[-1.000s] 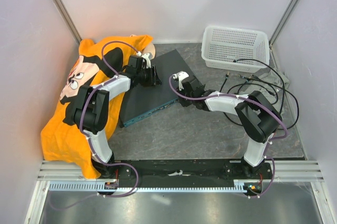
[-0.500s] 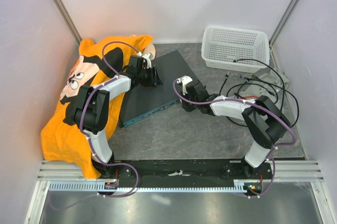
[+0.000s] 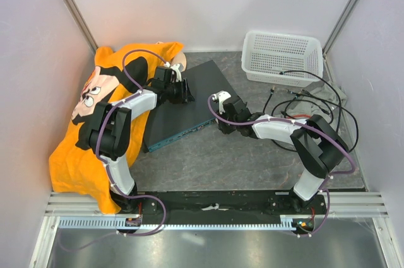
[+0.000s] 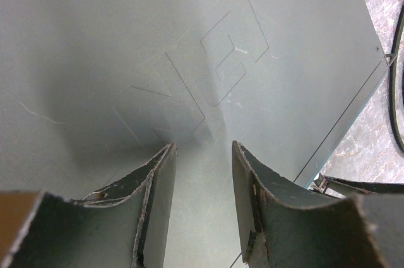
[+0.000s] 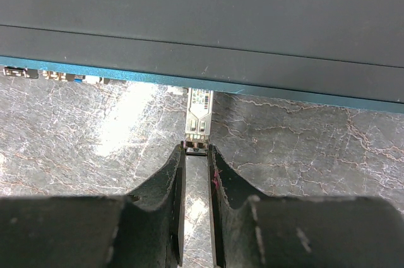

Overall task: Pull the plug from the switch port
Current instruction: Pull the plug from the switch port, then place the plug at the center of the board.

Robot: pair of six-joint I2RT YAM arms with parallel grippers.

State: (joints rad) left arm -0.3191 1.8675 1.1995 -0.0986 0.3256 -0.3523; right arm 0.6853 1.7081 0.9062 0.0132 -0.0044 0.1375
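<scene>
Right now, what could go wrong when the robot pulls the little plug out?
1. The right gripper pinches the plug only at its very tail end, so the fingers might slip off.
2. The left gripper sits open on top of the switch and is not clamping it, so the switch may slide along with the pull.
</scene>
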